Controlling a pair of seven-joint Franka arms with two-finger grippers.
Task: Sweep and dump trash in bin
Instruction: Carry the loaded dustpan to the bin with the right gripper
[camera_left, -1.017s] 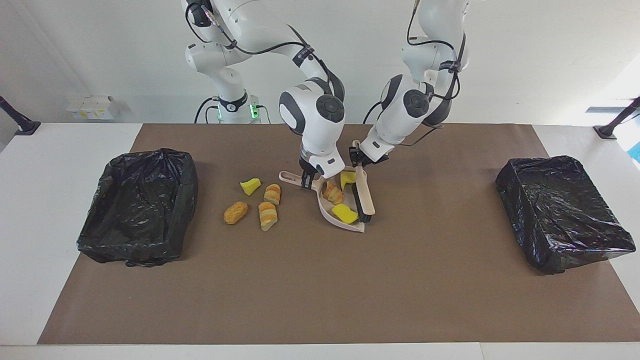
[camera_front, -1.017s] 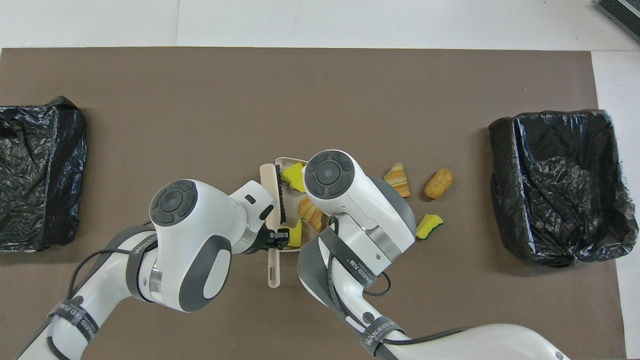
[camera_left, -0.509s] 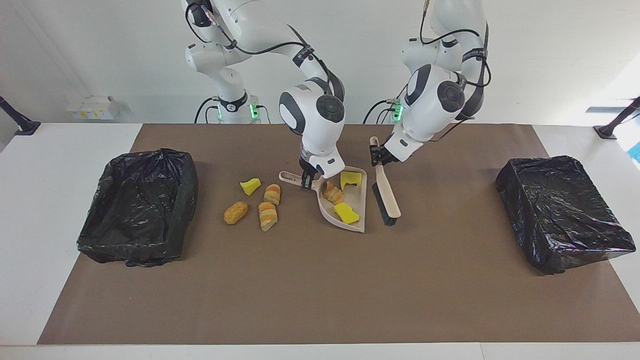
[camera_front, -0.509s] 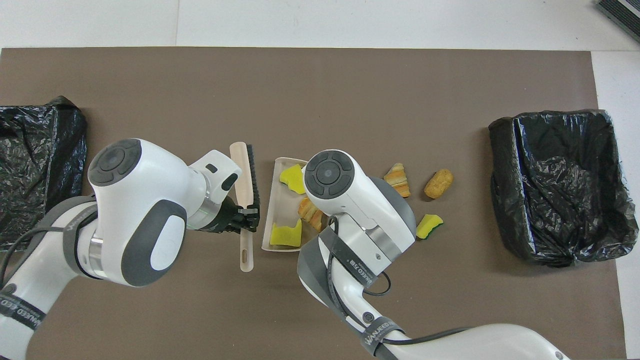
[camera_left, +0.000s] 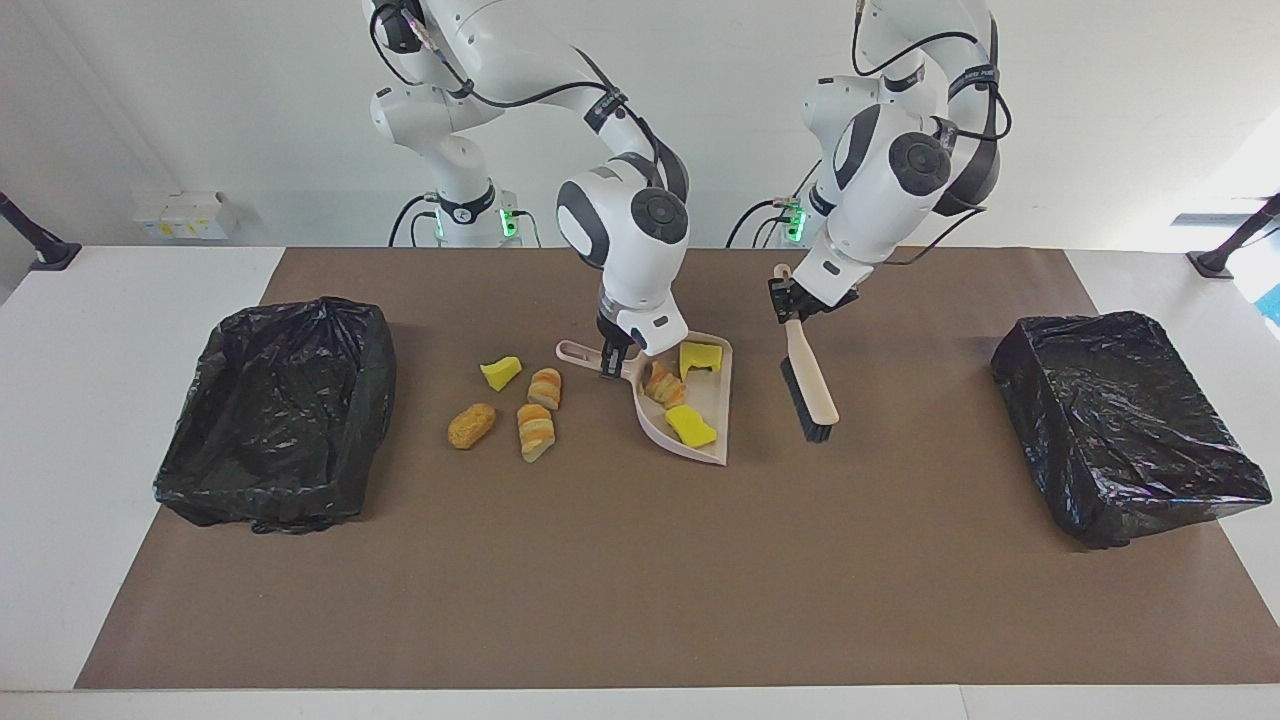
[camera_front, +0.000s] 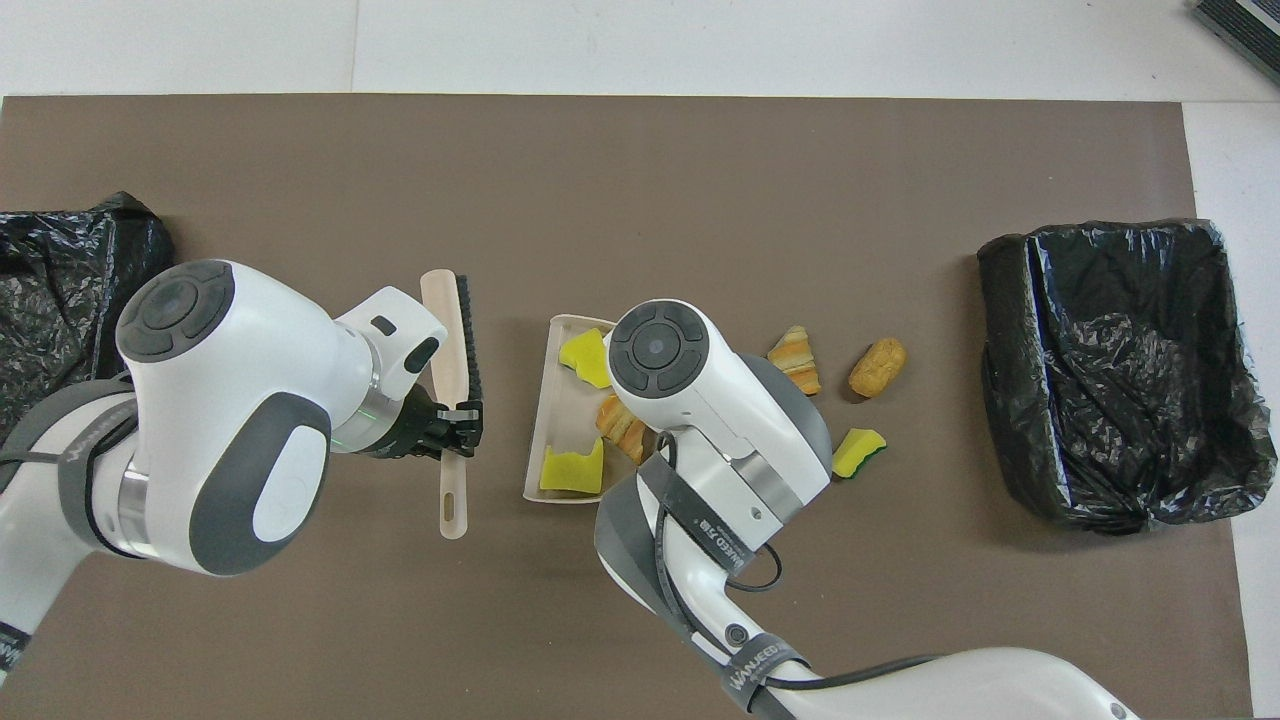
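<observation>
A beige dustpan (camera_left: 714, 398) (camera_front: 545, 420) sits on the brown mat at mid-table. It holds three bits of trash: two yellow wedges (camera_left: 700, 357) (camera_left: 690, 426) and a bread-like piece (camera_left: 663, 384). My right gripper (camera_left: 610, 362) is shut on the dustpan's handle; in the overhead view the arm hides it. My left gripper (camera_left: 793, 300) (camera_front: 455, 425) is shut on the handle of a beige brush (camera_left: 810, 388) (camera_front: 452, 350). It holds the brush slanted over the mat beside the dustpan, bristle end down. Several more bits of trash (camera_left: 535, 430) (camera_front: 878, 367) lie on the mat toward the right arm's end.
Two black-lined bins stand on the mat, one (camera_left: 280, 410) (camera_front: 1120, 370) at the right arm's end and one (camera_left: 1125, 420) (camera_front: 60, 290) at the left arm's end. The loose trash lies between the dustpan and the bin at the right arm's end.
My left gripper has lifted the brush out of the dustpan and carried it toward the left arm's end. The right gripper and the dustpan have stayed put.
</observation>
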